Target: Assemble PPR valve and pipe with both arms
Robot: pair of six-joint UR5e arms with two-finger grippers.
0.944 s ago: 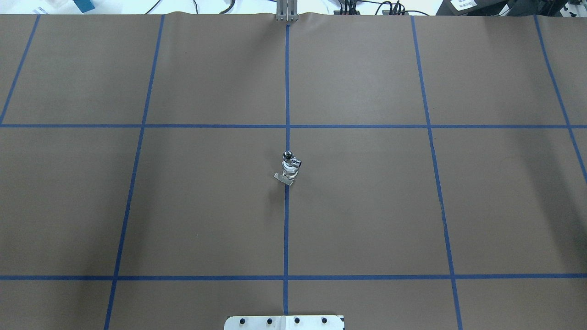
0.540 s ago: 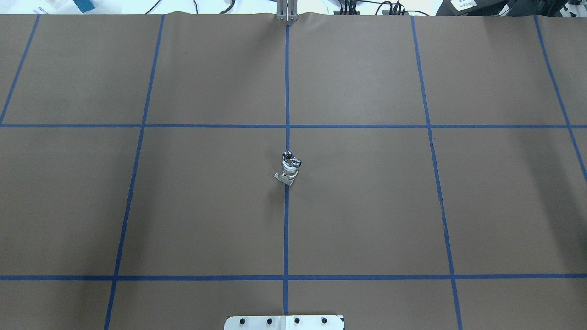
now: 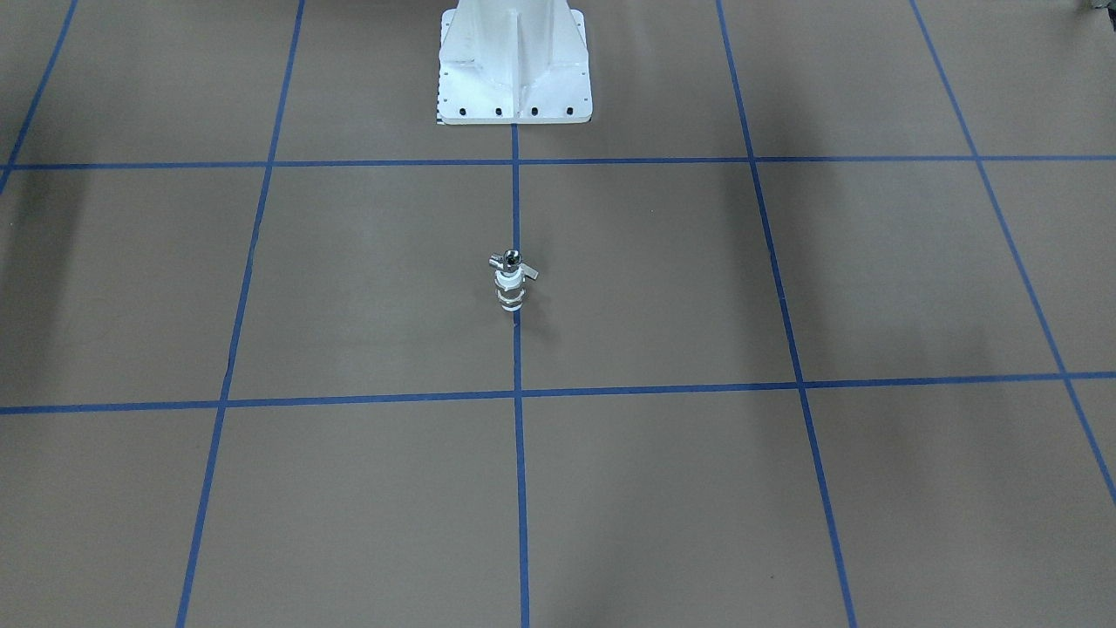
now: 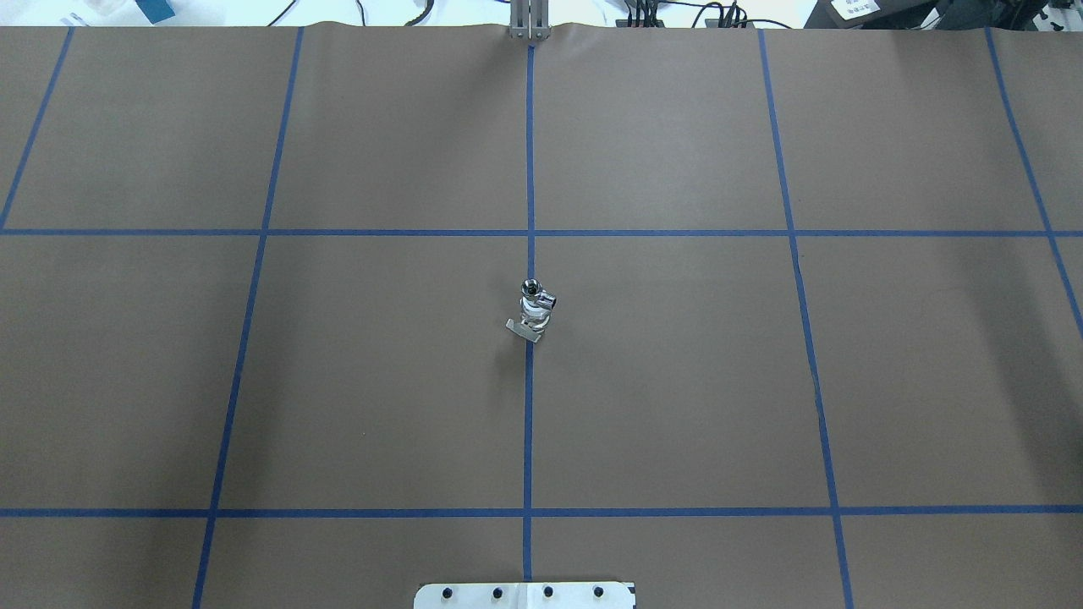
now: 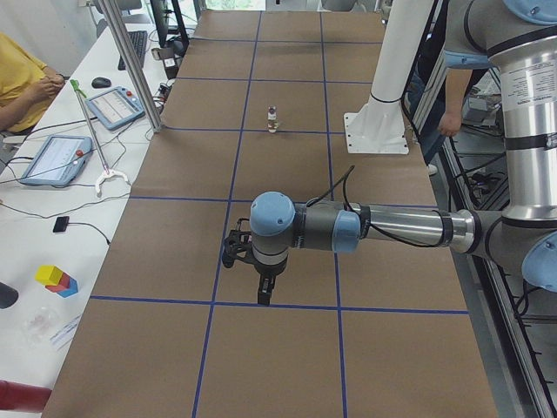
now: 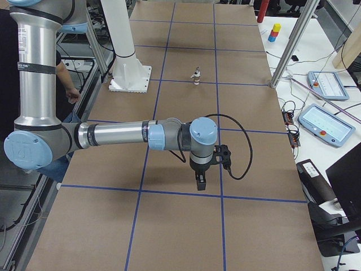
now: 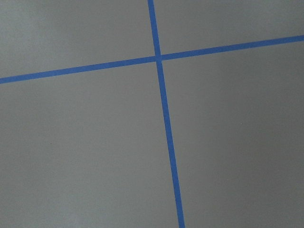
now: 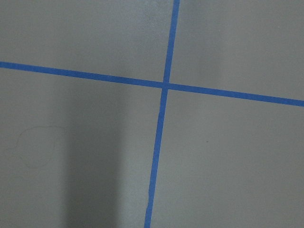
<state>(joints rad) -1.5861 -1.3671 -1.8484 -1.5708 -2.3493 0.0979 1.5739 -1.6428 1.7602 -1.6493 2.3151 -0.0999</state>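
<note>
Valve (image 3: 511, 295) stands upright on counter (image 3: 349, 488) near pedestal (image 3: 514, 61) with pipe (image 3: 511, 259) seated on top, so assembly looks done; left end effector (image 5: 264, 294) and right end effector (image 6: 201, 183) hang well apart from pedestal, whether spread or closed I cannot tell.

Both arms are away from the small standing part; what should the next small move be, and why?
Likely none; assembly looks done: the shiny silver metal valve stands upright with the shiny chrome pipe stub seemingly seated on top, far from the left gripper and right gripper.
</note>
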